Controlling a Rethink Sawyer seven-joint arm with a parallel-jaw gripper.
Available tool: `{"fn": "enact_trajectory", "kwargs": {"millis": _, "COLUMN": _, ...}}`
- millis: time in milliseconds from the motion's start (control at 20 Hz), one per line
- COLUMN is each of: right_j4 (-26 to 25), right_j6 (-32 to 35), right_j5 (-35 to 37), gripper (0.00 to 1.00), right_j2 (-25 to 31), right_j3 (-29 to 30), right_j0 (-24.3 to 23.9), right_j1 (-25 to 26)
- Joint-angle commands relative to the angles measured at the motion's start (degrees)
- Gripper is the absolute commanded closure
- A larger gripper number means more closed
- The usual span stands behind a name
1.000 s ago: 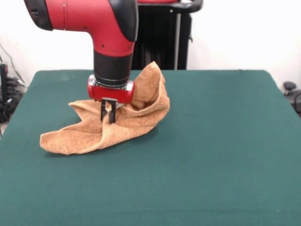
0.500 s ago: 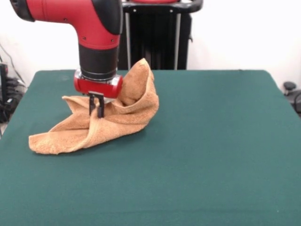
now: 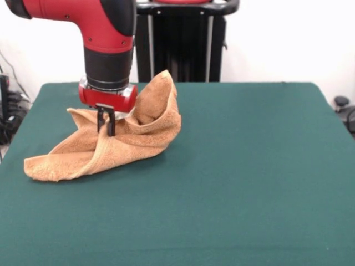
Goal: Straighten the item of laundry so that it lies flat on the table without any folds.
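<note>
Hand downward, fingers pinched together

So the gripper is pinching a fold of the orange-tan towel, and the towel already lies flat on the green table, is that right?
Not quite: the gripper does pinch a fold of the orange-tan towel, but the towel is bunched, with one part standing up, not flat on the green table. The front view shows this.

The red-and-black arm's gripper slides further toward the picture's left, dragging the crumpled orange-tan terry towel along the surface with it.
</note>
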Motion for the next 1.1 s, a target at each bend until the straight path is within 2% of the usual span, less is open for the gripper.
{"fn": "enact_trajectory", "kwargs": {"millis": 50, "right_j4": 1.7, "right_j6": -2.2, "right_j5": 3.4, "gripper": 1.0, "right_j2": 2.3, "right_j3": 5.1, "right_j0": 0.1, "right_j1": 0.5}}
{"fn": "enact_trajectory", "kwargs": {"millis": 1100, "right_j4": 0.3, "right_j6": 2.6, "right_j5": -0.6, "gripper": 1.0, "right_j2": -0.2, "right_j3": 8.5, "right_j0": 2.4, "right_j1": -1.9}}
